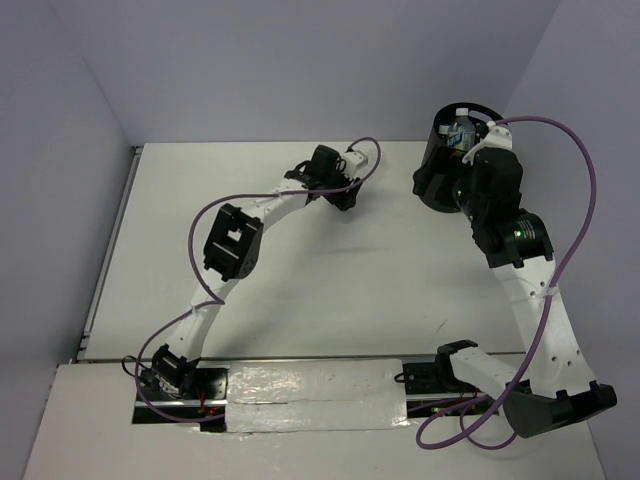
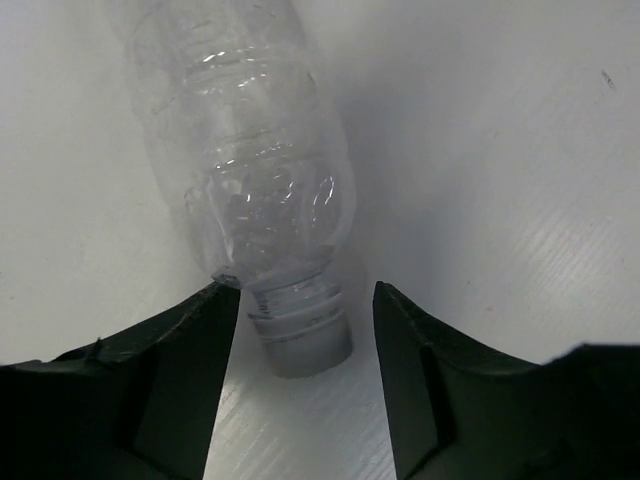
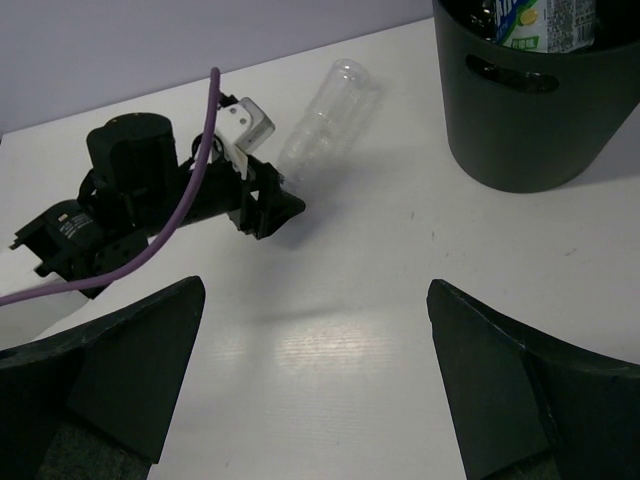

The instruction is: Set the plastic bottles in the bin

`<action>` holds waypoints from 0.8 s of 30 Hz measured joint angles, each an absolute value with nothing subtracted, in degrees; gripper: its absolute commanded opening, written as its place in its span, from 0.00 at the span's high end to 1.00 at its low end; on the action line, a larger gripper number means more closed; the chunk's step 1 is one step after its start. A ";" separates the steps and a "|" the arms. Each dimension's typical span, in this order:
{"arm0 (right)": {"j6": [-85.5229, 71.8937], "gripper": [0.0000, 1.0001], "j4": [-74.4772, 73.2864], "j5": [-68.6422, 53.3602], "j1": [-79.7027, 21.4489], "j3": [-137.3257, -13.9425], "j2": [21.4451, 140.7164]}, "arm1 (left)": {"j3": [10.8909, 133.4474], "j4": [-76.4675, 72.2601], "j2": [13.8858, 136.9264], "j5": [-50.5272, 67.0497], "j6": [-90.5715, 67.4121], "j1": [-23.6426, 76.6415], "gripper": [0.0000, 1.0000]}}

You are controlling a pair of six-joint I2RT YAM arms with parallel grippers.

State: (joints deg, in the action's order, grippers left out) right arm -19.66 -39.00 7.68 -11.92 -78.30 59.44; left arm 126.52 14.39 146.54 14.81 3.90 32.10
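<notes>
A clear, crinkly plastic bottle [image 2: 250, 170] lies on the white table, its white cap [image 2: 305, 345] pointing at my left gripper [image 2: 305, 290]. The left gripper is open, and the cap and neck sit between its fingertips without touching them. The right wrist view shows the same bottle [image 3: 330, 105] just beyond the left gripper [image 3: 275, 205]. The black bin [image 3: 530, 120] stands at the back right [image 1: 440, 135]. It holds bottles, one with a blue-printed label [image 3: 540, 25]. My right gripper [image 3: 315, 380] is open and empty, and hangs above the table beside the bin [image 1: 440, 190].
Grey walls close off the table at the back and both sides. The left arm [image 1: 230, 245] and its purple cable arch across the middle left. The right arm [image 1: 520, 240] stands along the right side next to the bin.
</notes>
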 measured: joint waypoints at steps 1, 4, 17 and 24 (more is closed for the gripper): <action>-19.66 0.00 -39.00 7.70 -12.01 -78.30 59.44 | 126.28 14.06 146.54 14.76 3.73 32.34 0.36; -19.68 0.00 -39.03 7.70 -12.14 -78.30 59.44 | 125.25 13.28 146.54 14.31 3.11 32.71 0.50; -19.92 0.00 -39.35 6.96 -12.27 -78.39 59.40 | 115.61 11.40 140.31 11.53 -0.80 32.71 1.00; -21.89 0.00 -41.17 2.74 -13.08 -78.56 61.17 | 106.67 13.15 127.83 16.84 -8.21 32.36 1.00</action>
